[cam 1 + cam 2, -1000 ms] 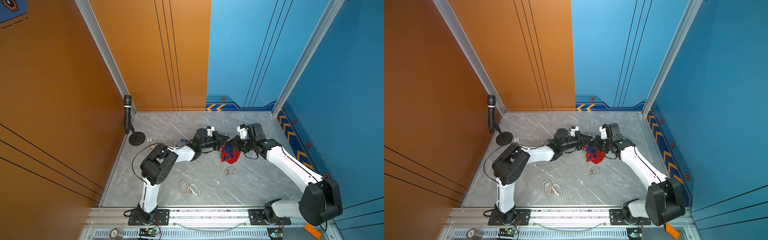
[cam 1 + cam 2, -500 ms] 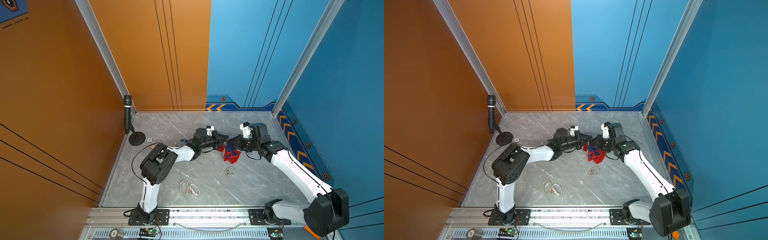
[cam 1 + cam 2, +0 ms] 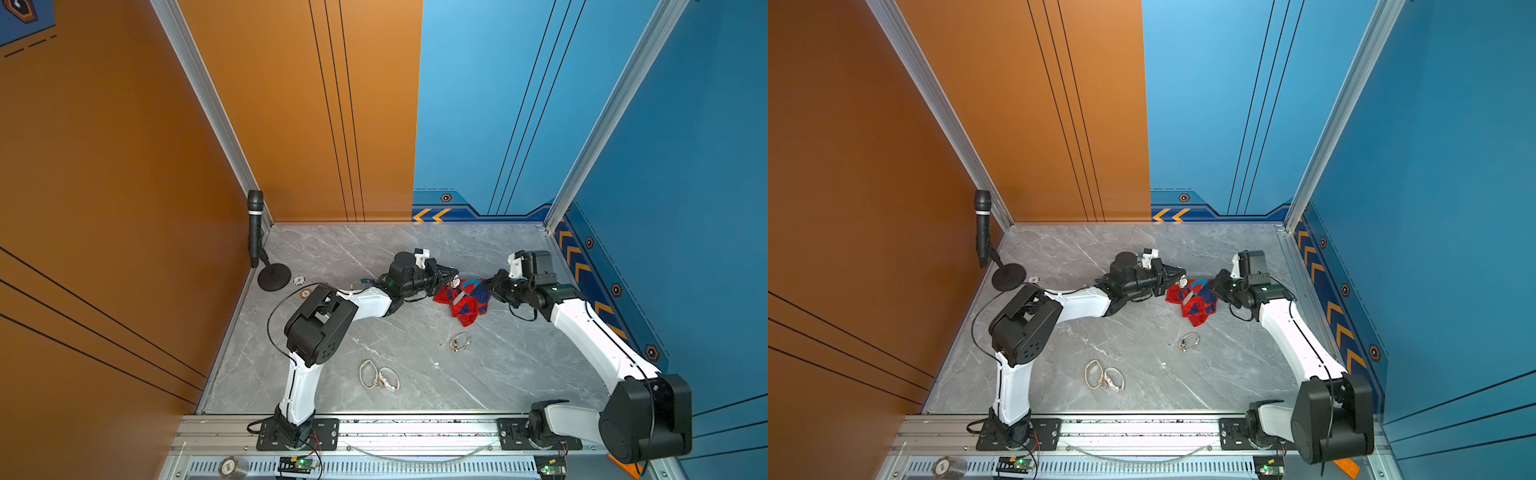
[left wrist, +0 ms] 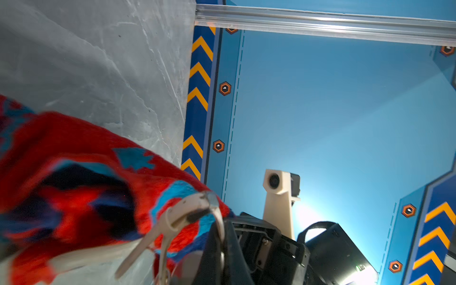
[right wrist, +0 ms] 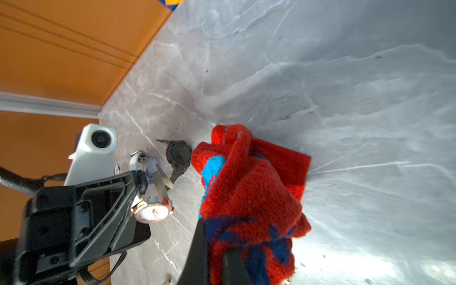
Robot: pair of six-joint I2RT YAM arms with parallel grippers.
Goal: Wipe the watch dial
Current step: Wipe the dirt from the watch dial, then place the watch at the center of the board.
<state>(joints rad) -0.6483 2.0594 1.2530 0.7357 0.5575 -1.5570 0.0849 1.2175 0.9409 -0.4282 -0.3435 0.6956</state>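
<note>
Marble tabletop (image 3: 332, 249), orange wall (image 3: 291, 104), blue wall (image 3: 478, 104)

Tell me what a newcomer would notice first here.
The red-and-blue fleece cloth, pinched in the right hand mid-table, stands out most. Facing it, the left hand grips a white-dialled watch by its strap. Loose watches lie on the grey marble table nearer the arm bases.

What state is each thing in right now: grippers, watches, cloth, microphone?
left gripper: shut on the white-dial watch
right gripper: shut on the cloth
white-dial watch: held, dial uncovered
cloth: bunched, held
dark watch: lying on the table
spare watches: lying loose
microphone: upright on its stand
</note>
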